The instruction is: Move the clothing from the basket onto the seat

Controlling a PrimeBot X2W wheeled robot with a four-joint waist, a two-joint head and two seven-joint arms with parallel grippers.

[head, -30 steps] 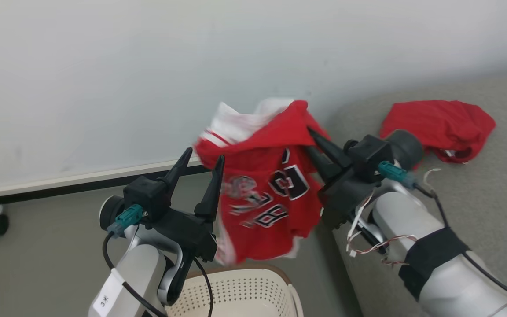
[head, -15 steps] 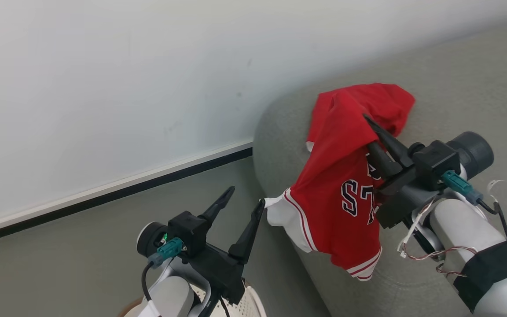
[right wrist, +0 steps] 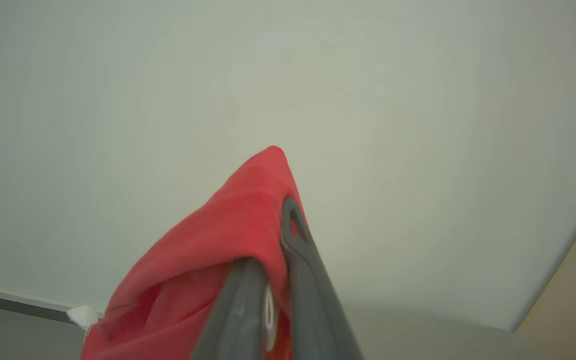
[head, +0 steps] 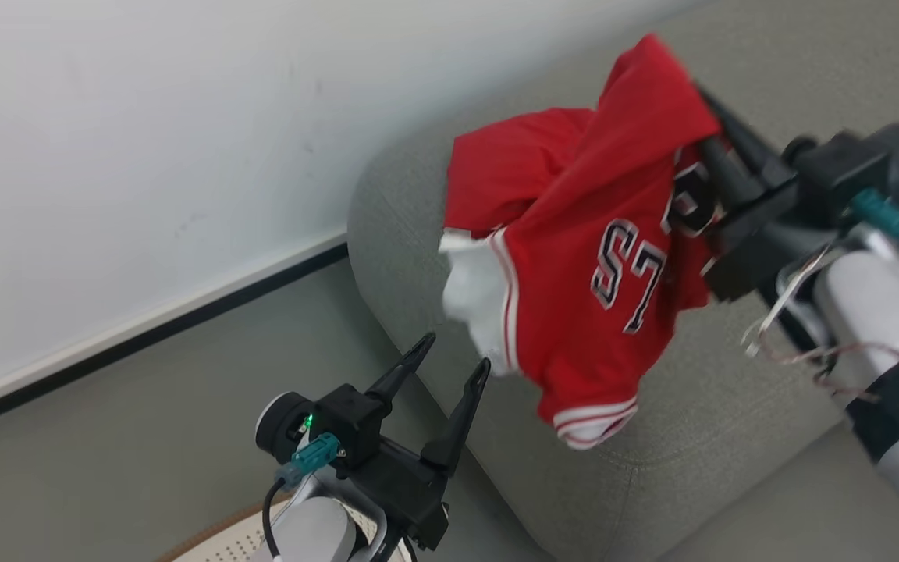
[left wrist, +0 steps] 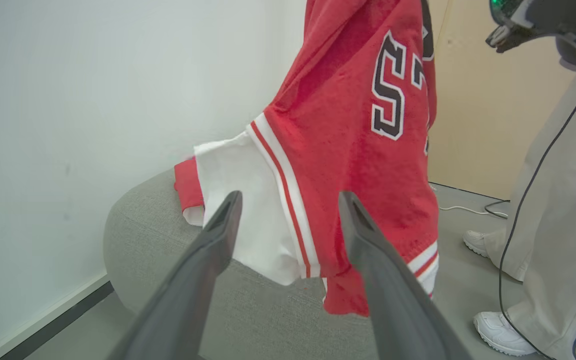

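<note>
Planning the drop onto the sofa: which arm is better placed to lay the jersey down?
Right. The right gripper is shut on the jersey, which hangs over the sofa. The left gripper is open and empty, low beside the sofa's end.

Jersey [head: 574, 257] hanging from right claw [head: 701, 117] over sofa [head: 691, 437], left claw [head: 456, 350] below-left, basket [head: 219, 538] beneath it

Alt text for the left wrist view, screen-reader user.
A red jersey with white trim hangs before a grey sofa, seen between the two spread fingers of the left gripper. A person in pale trousers and white shoes stands at the right.
</note>
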